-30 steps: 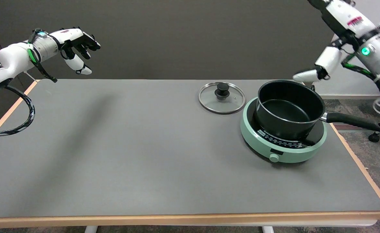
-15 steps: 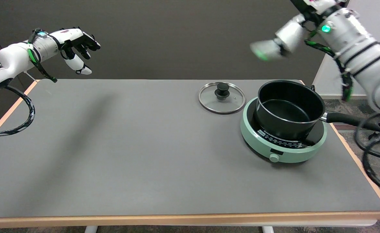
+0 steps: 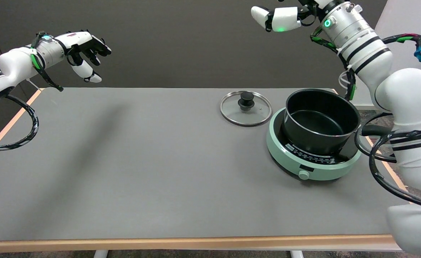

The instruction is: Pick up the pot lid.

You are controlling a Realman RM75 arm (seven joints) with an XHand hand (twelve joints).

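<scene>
Head view: the glass pot lid [image 3: 246,108] lies flat on the grey surface [image 3: 142,161], toward its far side, with its black knob [image 3: 246,98] pointing up. Just to the right of the lid stands a round green hotplate [image 3: 312,157], and the lid's rim lies close beside the hotplate's edge. A black pot [image 3: 321,120] sits on the hotplate, uncovered, its long handle [image 3: 371,130] pointing right and partly hidden behind the arm's cables.

The right arm [image 3: 386,75] rises from the lower right corner and bends up over the pot. Its right hand [image 3: 285,16] is high in the air at the top edge of the picture, above and behind the lid and well apart from it. Only part of the hand shows; one white finger [image 3: 262,16] reaches out to the left, and nothing is in it. Whether the other fingers are spread or curled I cannot tell, since the picture cuts them off.
</scene>
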